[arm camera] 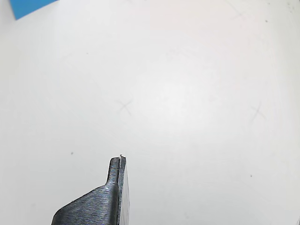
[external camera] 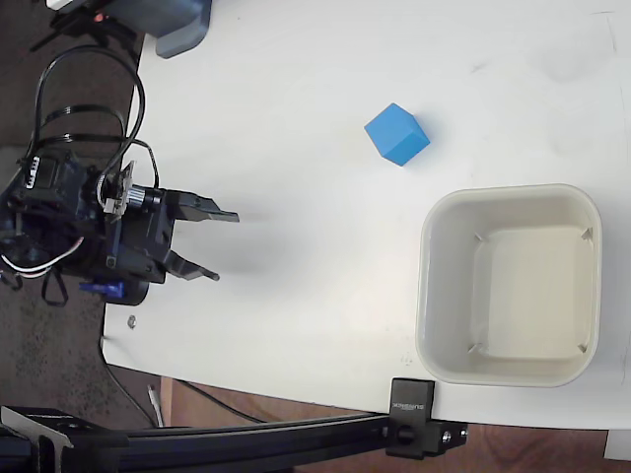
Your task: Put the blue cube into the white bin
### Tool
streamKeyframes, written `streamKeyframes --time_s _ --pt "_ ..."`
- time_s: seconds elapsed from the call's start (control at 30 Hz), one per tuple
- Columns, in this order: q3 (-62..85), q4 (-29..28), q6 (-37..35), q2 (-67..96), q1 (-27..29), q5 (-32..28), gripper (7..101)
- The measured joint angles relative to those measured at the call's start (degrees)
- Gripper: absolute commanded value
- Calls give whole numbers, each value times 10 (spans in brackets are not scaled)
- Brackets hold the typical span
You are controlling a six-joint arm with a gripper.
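White table [external camera: 296, 99], blue cube [external camera: 397, 134] at two o'clock from the gripper [external camera: 225, 246], well apart, corner pointing down-right, no long axis, fingers spread, holding nothing.

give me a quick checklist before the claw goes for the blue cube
1. Claw open and empty: ok, fingers spread in the fixed view.
2. Blue cube free on the table, nothing touching it: ok.
3. Cube apart from the white bin, room to grasp: ok.
4. Bin empty and upright: ok.
5. Claw lined up over the cube: not ok, it sits near the table's left edge, cube only at the wrist view's top-left corner.
6. Path to the cube clear: ok.
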Motion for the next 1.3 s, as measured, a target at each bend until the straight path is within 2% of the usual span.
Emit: streamKeyframes --time_s 1.3 --pt "-1 1 -11 0 0 -4 1003"
